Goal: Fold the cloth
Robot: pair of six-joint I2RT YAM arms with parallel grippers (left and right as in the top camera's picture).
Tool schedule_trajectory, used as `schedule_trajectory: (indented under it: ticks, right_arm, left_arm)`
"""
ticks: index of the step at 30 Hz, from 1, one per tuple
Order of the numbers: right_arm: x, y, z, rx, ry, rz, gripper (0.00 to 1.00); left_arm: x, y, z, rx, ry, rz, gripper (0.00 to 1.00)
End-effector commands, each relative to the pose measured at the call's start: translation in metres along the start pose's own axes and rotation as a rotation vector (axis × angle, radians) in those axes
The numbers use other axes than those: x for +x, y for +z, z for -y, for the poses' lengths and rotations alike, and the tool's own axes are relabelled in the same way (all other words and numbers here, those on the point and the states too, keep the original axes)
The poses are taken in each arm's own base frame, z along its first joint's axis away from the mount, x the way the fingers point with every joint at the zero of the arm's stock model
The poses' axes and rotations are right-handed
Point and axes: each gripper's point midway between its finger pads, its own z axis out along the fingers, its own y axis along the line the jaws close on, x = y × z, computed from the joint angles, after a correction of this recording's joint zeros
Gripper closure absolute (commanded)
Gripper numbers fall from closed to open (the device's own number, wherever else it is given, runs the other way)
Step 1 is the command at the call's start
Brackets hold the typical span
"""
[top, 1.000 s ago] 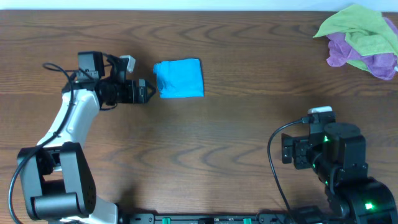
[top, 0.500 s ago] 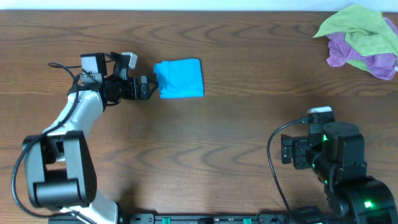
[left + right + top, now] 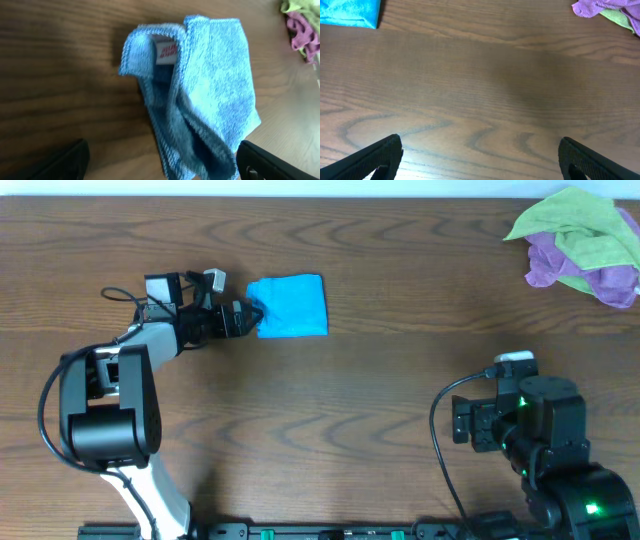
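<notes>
Cloth (image 3: pixel 290 306) lies folded on the surface (image 3: pixel 380 380); left pincer (image 3: pixel 248 317) gapes wide around its edge, gripping nothing. Right pincer (image 3: pixel 480 157) wide, empty, well apart

A dark brown table (image 3: pixel 380 380) with wavy wood grain fills every view. Ahead of the right jaws the grain runs crosswise over bare board, and close in between them a pale sheen (image 3: pixel 450 162) of light lies on the wood. Left of the left jaws the wood looks darker, and to their right it catches more light. Far beyond both pairs of jaws, a thin pale strip (image 3: pixel 300 188) runs along the table's far edge. Whether it is wall or floor cannot be told.
</notes>
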Motion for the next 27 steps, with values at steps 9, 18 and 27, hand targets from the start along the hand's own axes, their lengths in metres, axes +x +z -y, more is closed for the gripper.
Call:
schedule_trajectory:
  ticks: [9,18,27]
  right_arm:
    - [0.002,0.001,0.003,0.012,0.022,-0.007,0.01]
    - [0.002,0.001,0.003,0.012,0.022,-0.007,0.01]
    - [0.002,0.001,0.003,0.012,0.022,-0.007,0.01]
  left_arm:
    - [0.020,0.028,0.039,0.139,-0.102,-0.080,0.05]
    - [0.032,0.039,0.037,0.129,-0.119,-0.114,0.31]
    - [0.041,0.054,0.022,0.130,-0.160,-0.116,0.94]
